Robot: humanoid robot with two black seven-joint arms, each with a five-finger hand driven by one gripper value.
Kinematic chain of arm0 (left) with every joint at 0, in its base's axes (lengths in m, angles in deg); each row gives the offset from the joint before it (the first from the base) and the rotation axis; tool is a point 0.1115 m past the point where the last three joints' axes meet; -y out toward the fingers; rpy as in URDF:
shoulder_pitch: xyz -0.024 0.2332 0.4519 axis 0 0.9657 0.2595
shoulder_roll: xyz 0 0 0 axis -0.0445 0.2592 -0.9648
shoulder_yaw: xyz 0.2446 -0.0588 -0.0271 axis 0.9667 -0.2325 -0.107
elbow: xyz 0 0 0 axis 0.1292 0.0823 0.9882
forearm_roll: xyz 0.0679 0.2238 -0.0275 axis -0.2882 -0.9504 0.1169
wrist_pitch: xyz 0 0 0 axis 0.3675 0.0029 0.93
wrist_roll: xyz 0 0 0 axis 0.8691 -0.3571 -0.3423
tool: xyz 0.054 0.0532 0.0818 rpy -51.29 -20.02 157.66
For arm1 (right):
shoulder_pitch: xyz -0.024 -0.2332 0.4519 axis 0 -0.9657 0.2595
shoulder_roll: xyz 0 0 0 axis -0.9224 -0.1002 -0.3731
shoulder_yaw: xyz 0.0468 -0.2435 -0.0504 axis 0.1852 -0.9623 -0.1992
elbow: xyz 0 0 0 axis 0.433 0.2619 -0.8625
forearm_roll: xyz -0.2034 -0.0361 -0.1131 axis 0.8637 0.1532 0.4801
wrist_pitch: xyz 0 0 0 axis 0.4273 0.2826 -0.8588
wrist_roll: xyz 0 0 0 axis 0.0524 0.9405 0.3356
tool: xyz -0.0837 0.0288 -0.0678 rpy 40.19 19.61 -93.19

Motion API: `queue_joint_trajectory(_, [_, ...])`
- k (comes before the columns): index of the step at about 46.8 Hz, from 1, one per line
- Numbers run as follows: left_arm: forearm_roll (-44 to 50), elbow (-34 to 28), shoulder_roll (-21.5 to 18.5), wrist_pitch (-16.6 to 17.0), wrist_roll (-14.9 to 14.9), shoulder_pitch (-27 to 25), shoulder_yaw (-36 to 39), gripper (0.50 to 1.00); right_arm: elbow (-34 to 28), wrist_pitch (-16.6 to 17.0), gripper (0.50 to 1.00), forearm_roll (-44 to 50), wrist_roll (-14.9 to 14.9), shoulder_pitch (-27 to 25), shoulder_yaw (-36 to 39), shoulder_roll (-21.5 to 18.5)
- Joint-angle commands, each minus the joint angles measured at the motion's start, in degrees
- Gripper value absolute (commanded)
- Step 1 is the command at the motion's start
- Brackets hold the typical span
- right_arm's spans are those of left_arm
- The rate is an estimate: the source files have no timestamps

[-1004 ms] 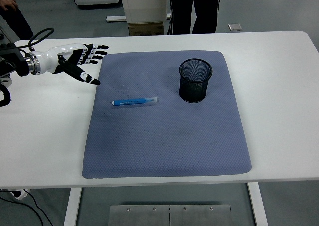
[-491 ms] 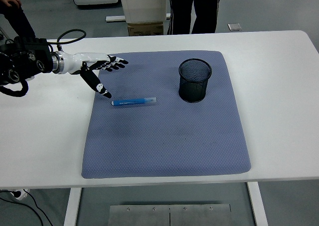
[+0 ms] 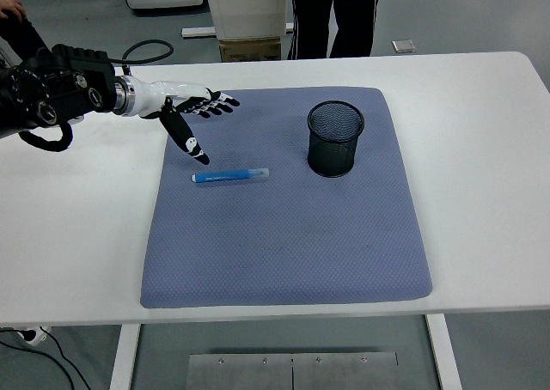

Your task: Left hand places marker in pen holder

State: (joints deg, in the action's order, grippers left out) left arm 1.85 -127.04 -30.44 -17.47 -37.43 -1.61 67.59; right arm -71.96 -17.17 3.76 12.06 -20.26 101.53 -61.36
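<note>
Lying flat on the mat [image 3: 284, 252], the marker [image 3: 229, 176] sits well left of the holder [image 3: 337, 138]; your left robot hand [image 3: 191, 115] hovers just above-left, fingers spread and empty. Lower it squarely over the barrel's middle, then pinch across it.

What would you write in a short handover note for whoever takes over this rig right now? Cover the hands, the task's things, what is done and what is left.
Left hand: open, fingers spread, above the blue mat's far-left part, holding nothing.
Right hand: not in view.
Marker: lying flat on the mat, just in front of the left hand, untouched.
Pen holder: upright on the mat, to the marker's right, nothing visible inside.
Done: nothing grasped.
Left: grasp the marker, carry it over, drop it in the holder.
</note>
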Motion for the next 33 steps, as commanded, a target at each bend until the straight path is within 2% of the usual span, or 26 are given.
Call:
queue_joint_trajectory(1, [-0.3,-0.1,0.0,0.1,-0.1,-0.1,0.0,1.0,0.0,0.0,1.0,0.0,0.0,0.0,0.0,0.0])
queue_joint_trajectory(3, [-0.7,-0.1,0.0,0.1,-0.1,-0.1,0.0,1.0,0.0,0.0,1.0,0.0,0.0,0.0,0.0,0.0])
queue_joint_trajectory(8, [-8.7,-0.1,1.0,0.4,0.2,-0.1,0.0,1.0,0.0,0.0,1.0,0.0,0.0,0.0,0.0,0.0])
queue_joint_trajectory(24, [-14.7,-0.1,3.0,0.4,0.4,0.7,0.0,1.0,0.0,0.0,1.0,0.0,0.0,0.0,0.0,0.0])
queue_joint_trajectory(33, [-16.6,-0.1,2.7,0.2,1.9,0.5,0.0,1.0,0.0,0.0,1.0,0.0,0.0,0.0,0.0,0.0])
